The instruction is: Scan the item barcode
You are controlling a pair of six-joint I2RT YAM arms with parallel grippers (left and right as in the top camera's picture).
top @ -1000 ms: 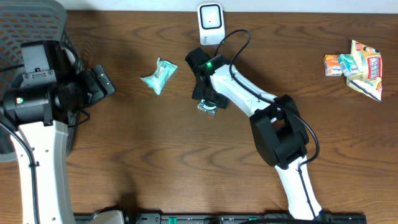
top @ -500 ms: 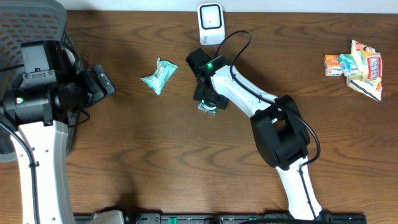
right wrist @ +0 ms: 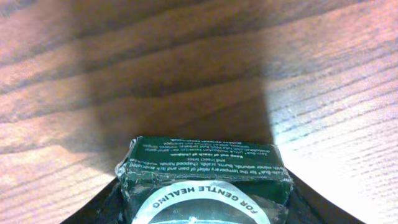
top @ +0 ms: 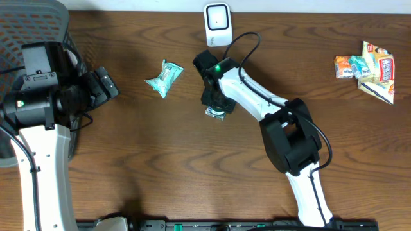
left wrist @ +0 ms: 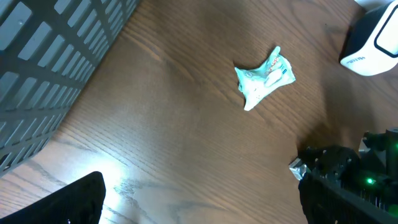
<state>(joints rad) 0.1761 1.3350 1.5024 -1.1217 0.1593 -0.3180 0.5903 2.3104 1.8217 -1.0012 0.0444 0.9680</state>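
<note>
guessing the little green box (right wrist: 205,171) below the scanner (top: 217,24) is light and stiff, i'd pinch its sides; my right tool (top: 216,107) sits partly open around it, and i cannot tell if it grips.

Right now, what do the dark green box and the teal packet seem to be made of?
Dark green box: likely printed cardboard under clear glossy film; its edges crinkle and shine. Teal packet: probably thin plastic wrapper, crumpled and pinched.
</note>
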